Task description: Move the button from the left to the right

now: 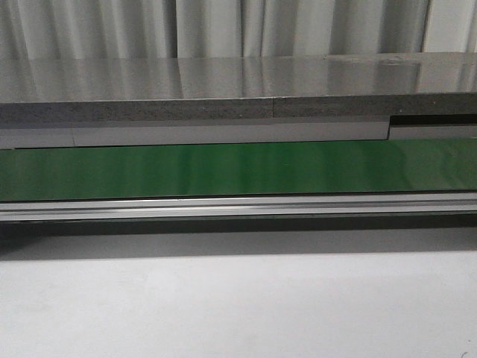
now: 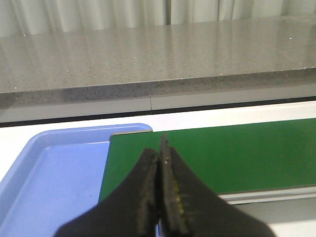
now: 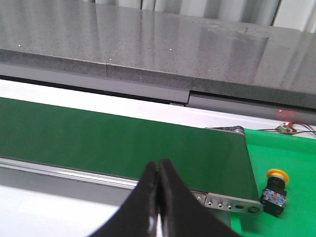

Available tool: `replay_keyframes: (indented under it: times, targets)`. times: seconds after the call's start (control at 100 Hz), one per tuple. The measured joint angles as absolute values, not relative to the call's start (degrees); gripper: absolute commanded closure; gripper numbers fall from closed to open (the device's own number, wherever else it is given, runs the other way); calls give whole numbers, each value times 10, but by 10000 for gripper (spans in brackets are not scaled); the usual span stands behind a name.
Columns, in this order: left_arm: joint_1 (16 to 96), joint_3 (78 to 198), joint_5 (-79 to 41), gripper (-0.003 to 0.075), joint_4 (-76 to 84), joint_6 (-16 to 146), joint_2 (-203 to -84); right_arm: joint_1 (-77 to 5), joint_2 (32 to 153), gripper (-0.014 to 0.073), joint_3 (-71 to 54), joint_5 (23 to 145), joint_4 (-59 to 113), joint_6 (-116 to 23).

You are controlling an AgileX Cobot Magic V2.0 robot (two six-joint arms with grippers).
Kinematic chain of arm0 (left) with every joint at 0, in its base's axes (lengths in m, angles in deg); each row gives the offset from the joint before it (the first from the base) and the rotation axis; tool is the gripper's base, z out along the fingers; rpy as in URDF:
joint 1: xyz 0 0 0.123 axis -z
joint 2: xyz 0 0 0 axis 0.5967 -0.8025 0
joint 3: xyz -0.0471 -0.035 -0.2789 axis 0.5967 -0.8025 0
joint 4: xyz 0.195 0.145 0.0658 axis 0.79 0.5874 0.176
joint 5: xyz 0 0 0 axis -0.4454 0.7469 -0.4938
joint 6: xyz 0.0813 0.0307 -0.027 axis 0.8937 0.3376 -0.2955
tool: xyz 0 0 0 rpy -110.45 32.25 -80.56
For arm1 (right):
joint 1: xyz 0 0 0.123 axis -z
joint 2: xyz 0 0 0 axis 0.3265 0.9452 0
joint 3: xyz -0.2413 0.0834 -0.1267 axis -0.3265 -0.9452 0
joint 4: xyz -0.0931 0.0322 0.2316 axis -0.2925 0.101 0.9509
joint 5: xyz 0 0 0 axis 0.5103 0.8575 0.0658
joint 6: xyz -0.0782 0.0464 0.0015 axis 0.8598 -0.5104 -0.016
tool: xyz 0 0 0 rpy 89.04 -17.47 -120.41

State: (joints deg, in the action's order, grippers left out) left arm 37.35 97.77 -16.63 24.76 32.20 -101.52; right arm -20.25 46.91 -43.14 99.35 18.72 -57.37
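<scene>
Green conveyor belt (image 1: 238, 168) runs below a grey counter (image 1: 223, 89); blue tray (image 2: 49, 177) at its left end. Both grippers, left (image 2: 159, 197) and right (image 3: 158, 202), pinched shut, empty. The button (image 3: 274, 190) stands past the belt's right end: rigid, light; grip its black body.

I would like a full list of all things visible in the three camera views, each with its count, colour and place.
conveyor belt: one, dark green, runs across the front view between the grey counter and the white table.
counter: one, speckled grey, behind the belt.
table: one, white, nearest the robot.
tray: one, light blue, touching one end of the belt, nothing seen in it.
button: one, yellow cap on black body, upright on a bright green surface past the belt's other end.
left gripper: black, shut, empty.
right gripper: black, shut, empty.
</scene>
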Motion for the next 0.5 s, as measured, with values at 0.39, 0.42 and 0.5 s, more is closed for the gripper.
replay_keyframes:
  times: [0.39,0.42,0.5]
  targets:
    - [374,978,-166,741,248,322,-1015,-203,469,660,-462,962,187,-576]
    - [374,978,-166,741,248,322,-1015,-203,469,660,-471,954,187,-578]
    - [374,978,-166,741,248,322,-1015,-203,466,660,-502,921,187,-590]
